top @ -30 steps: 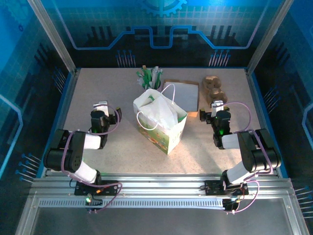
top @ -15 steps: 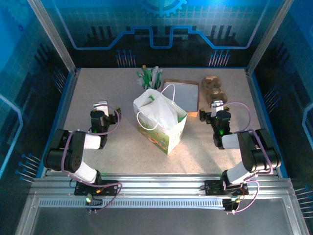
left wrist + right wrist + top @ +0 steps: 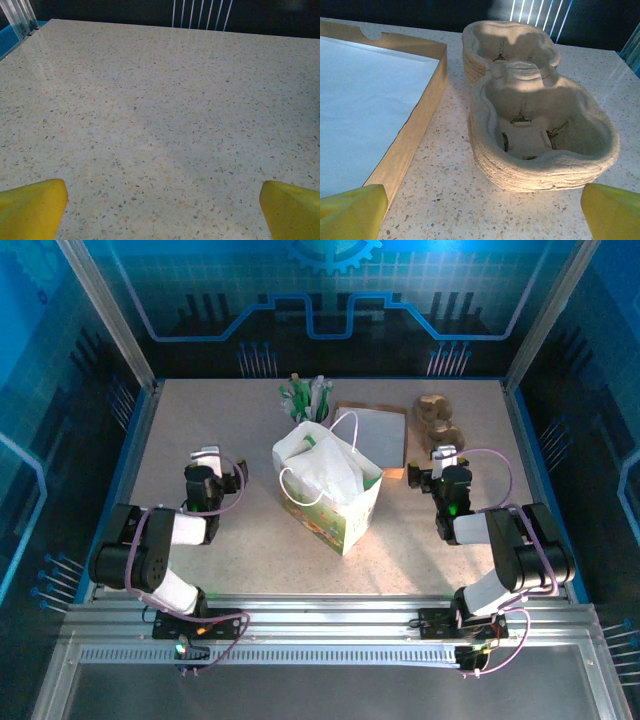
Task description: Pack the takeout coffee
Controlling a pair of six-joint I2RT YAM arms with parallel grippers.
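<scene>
Overhead camera looks down; wrist cameras skim the table [image 3: 150, 100].

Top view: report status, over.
Left gripper, right gripper open, holding nothing. Paper bag standing mid-table between them. Pulp cup carriers ahead of right gripper.

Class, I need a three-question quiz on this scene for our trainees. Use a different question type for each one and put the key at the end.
1. True or false: the white paper bag lies folded flat on the table.
2. Which of these sits just ahead of the right pincer?
A) stacked pulp cup carriers
B) a kettle
C) a dinner plate
3. Fill in the blank: the left pincer hangs over bare tabletop with its jaws ____.

Key
1. False; it stands open between the two arms.
2. A
3. open
</scene>
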